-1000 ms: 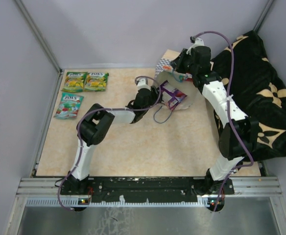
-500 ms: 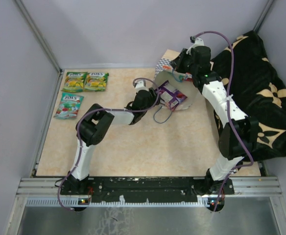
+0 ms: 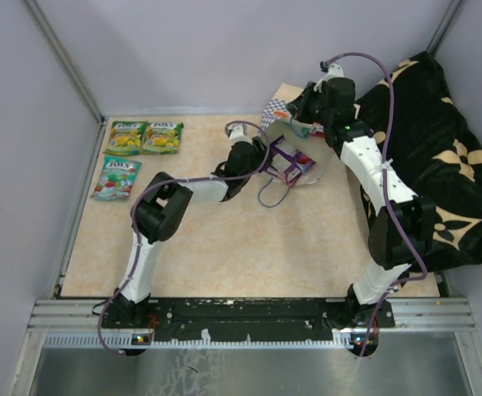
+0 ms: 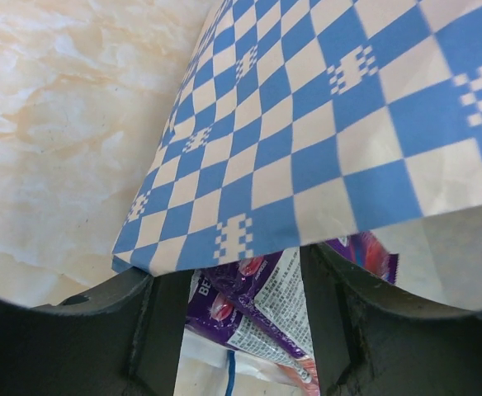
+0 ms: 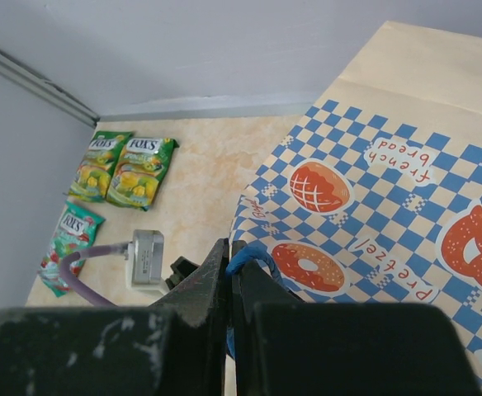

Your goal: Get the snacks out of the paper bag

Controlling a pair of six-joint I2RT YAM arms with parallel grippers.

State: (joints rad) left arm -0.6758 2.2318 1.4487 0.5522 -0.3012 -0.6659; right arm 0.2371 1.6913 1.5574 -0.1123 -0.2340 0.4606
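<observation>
The paper bag [image 3: 276, 108] lies at the back of the table, its mouth facing front. My right gripper [image 3: 300, 125] is shut on the bag's blue cord handle [image 5: 256, 250] and holds the upper side lifted; the checkered bag [image 5: 389, 198] fills the right half of the right wrist view. My left gripper [image 3: 253, 157] is open at the bag's mouth, under the checkered edge [image 4: 323, 132]. Purple pouches [image 4: 224, 318] lie between its fingers [image 4: 163, 322] and show in the mouth [image 3: 289, 158]. Two green-yellow pouches [image 3: 125, 138] [image 3: 162, 138] and a teal one [image 3: 115, 177] lie at the far left.
A black cloth with tan flowers [image 3: 439, 165] is heaped along the right side, beside the right arm. Grey walls enclose the table at the back and sides. The bag's other blue cord handle [image 3: 270, 196] lies on the table in front of the bag.
My left gripper has moved slightly back at the bag's mouth around the purple pouches. The right gripper has stayed put on the handle.
</observation>
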